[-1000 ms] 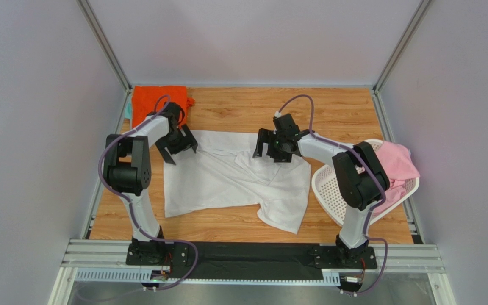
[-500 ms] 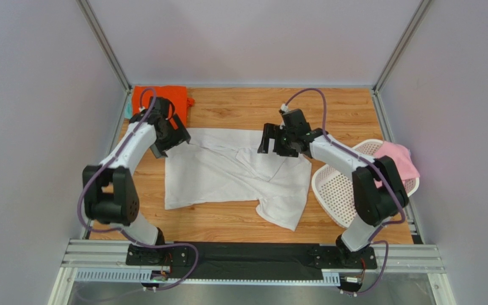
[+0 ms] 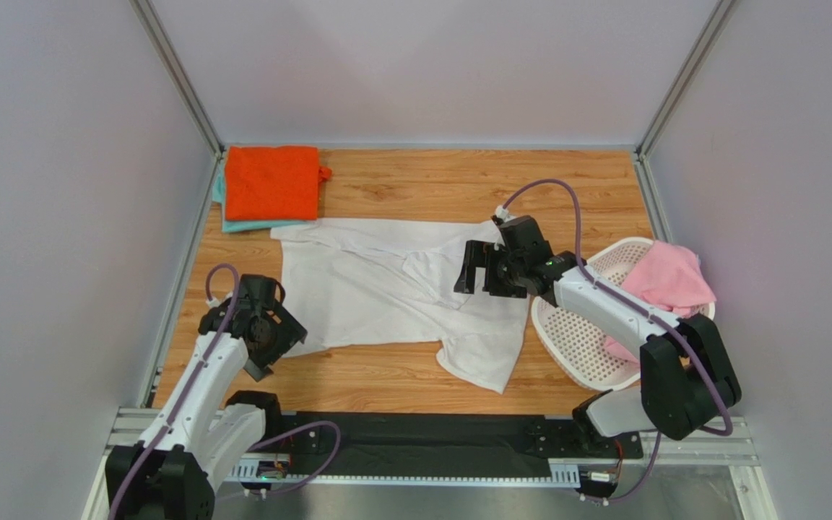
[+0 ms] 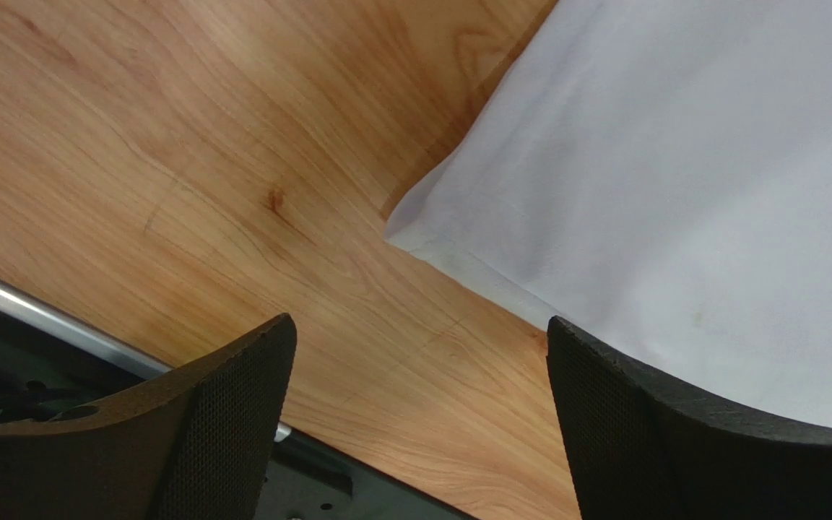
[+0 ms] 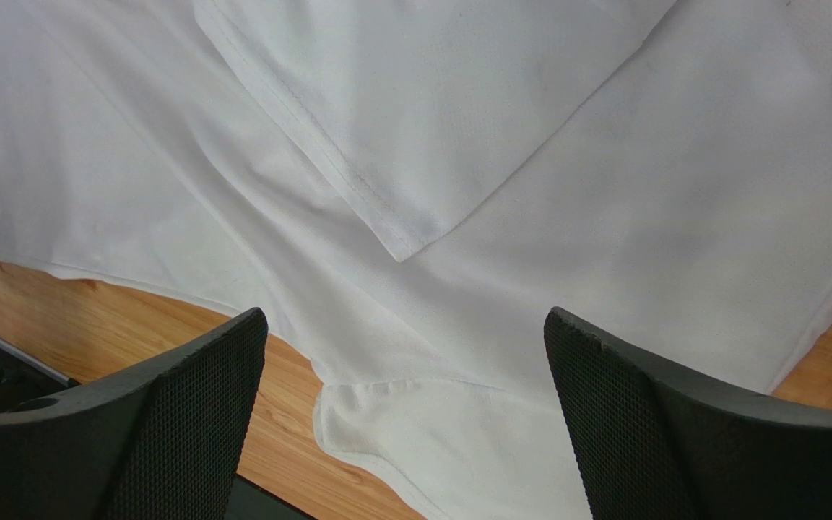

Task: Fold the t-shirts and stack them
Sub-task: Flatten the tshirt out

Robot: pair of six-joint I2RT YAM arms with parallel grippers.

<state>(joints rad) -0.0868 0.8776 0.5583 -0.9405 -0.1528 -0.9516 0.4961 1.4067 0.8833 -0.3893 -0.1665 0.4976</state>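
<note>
A large white t-shirt lies spread on the wooden table, one sleeve folded onto its body and one sleeve hanging toward the near edge. It also shows in the right wrist view and, by its near-left hem corner, in the left wrist view. A folded orange t-shirt lies on a teal one at the far left. A pink t-shirt sits in the basket. My left gripper is open and empty beside the white shirt's near-left corner. My right gripper is open and empty above the shirt's right side.
A white perforated laundry basket stands at the right edge of the table, tilted toward the shirt. Grey walls and metal frame posts enclose the table. A metal rail runs along the near edge.
My left arm has drawn back from the shirt's far-left hem corner to its near-left corner. My right gripper has moved a little right and nearer, still above the folded sleeve. The orange shirt is now uncovered.
</note>
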